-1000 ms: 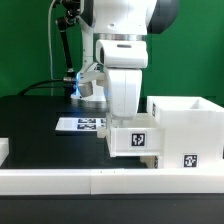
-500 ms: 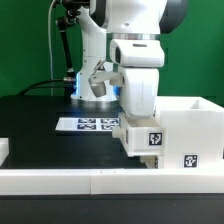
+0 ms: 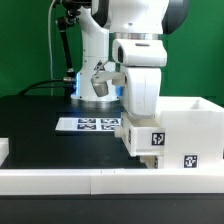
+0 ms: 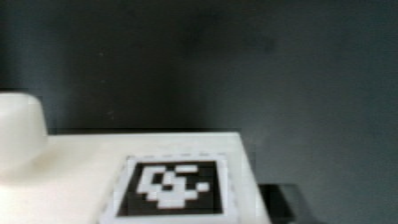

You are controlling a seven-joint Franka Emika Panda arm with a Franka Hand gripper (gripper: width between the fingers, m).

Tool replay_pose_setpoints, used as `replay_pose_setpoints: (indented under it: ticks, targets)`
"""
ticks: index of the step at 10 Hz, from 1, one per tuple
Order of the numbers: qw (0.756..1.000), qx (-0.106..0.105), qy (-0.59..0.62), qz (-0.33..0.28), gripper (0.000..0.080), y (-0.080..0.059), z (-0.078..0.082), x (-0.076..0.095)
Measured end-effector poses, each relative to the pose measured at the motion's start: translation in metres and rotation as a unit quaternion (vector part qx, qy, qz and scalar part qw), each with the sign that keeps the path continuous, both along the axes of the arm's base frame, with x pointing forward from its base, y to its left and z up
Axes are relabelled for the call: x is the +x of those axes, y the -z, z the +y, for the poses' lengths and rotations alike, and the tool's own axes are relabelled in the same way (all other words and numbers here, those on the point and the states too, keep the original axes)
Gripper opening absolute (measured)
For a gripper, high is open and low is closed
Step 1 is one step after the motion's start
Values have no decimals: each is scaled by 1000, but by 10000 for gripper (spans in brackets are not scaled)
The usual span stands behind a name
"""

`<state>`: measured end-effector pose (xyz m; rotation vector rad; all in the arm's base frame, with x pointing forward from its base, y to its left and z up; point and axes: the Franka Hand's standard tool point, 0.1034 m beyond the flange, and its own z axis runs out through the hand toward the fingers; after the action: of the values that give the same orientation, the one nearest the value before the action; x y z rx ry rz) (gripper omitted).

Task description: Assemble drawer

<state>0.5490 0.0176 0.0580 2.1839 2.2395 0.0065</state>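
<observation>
My gripper (image 3: 142, 126) reaches down into a small white open-top drawer tray (image 3: 146, 143) with a black-and-white tag on its front, and is shut on it. The fingertips are hidden by the tray's wall. The tray's side touches or nearly touches the tall white drawer shell (image 3: 192, 122) on the exterior view's right, which carries a tag low on its front. In the wrist view the tray's tagged face (image 4: 175, 188) fills the lower part, with one dark finger (image 4: 286, 203) beside it. A second tray is in view below the open one, closed.
A long low white rail (image 3: 90, 181) runs along the table's front edge. The marker board (image 3: 92, 124) lies flat behind the tray. A white piece (image 3: 4, 150) shows at the exterior view's left edge. The table is black.
Since one second ago the arm has carried the tray toward the exterior view's right, up to the shell. Over the last half second it has barely moved.
</observation>
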Motion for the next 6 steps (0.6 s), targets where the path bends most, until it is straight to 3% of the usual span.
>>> replay_pose_setpoints:
  ticks: [1, 3, 4, 6]
  targets:
    - [1000, -1, 0, -5, 230, -6, 0, 2]
    - [1000, -1, 8, -13, 558, -21, -4, 5]
    - [1000, -5, 8, -7, 628, -28, -6, 5]
    - [1000, -12, 9, 3, 646, -41, -16, 13]
